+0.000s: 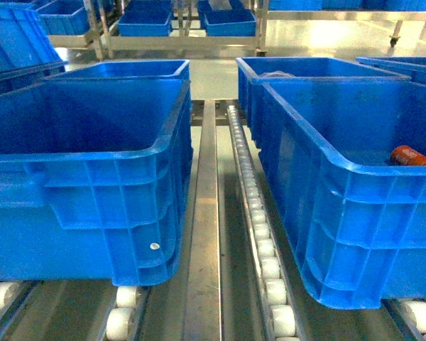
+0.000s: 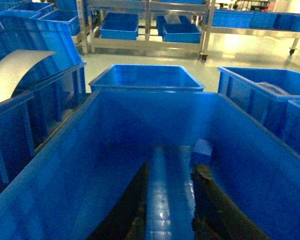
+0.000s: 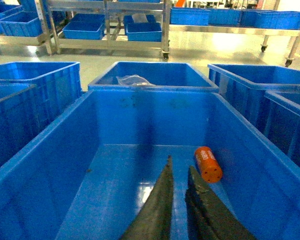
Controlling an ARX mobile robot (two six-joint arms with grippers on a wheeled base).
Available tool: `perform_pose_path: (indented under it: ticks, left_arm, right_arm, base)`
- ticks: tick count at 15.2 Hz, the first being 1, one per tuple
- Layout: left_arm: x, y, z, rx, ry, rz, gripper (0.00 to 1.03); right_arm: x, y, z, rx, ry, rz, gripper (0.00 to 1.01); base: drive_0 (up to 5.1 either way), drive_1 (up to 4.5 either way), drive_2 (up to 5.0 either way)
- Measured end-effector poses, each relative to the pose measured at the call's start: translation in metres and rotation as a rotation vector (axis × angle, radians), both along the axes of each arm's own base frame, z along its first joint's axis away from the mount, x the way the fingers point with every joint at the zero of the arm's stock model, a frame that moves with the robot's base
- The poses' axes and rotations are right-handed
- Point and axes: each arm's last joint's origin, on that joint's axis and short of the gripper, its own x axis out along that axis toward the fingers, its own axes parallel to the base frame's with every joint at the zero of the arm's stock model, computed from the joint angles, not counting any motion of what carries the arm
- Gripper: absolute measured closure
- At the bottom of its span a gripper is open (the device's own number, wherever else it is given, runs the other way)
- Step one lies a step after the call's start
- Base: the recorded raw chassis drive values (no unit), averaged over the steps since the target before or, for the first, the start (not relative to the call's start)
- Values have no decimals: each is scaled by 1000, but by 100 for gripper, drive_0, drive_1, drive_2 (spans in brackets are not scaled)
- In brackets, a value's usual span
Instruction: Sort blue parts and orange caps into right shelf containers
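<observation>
Right shelf containers (image 1: 355,213) on the shelf (image 1: 206,234) — one part in each near bin.
Inside right bin: orange cap (image 3: 208,163) lying sideways, just right of right gripper (image 3: 179,172), nearly closed, empty; white label unreadable. Left bin: blue part (image 2: 202,150) against right fingertip of left gripper (image 2: 170,172) — spread, holding nothing.

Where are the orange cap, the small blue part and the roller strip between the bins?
Orange cap (image 3: 208,163): right wrist view, its side.
Blue part (image 2: 202,151): left wrist view, its top face.
White rollers (image 1: 259,213): head view, mid-strip.
</observation>
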Motion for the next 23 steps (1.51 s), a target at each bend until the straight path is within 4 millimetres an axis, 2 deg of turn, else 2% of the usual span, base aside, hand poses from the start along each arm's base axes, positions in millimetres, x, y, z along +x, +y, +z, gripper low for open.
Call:
perform_pose_path:
  ticks: [1,2,6,7,12,14,23]
  left_arm:
    - [-12,0,-4,0,1,2,93]
    - [-23,0,-8,1,3,2,101]
    - [-57,0,-18,1,5,2,101]
    - [-72,0,-23,1,-27,2,101]
    - [-83,0,-37,1,34,1,101]
    - [-91,0,-30,1,-2,2,101]
    - [-110,0,-24,1,-18,1,101]
  right_arm:
    - [-12,0,-5,0,5,0,100]
    - [-22,0,-8,1,3,0,100]
    - [-55,0,-18,2,7,0,100]
    - [-69,0,-23,3,-32,0,100]
    - [-80,0,-36,4,35,0,100]
    - [-87,0,-29,4,-5,0,100]
    - [-106,1,-23,4,-19,0,100]
  base:
    - [0,0,0]
    - [0,0,0]
    - [0,0,0]
    - [0,0,0]
    - [0,0,0]
    - [0,0,0]
    - [0,0,0]
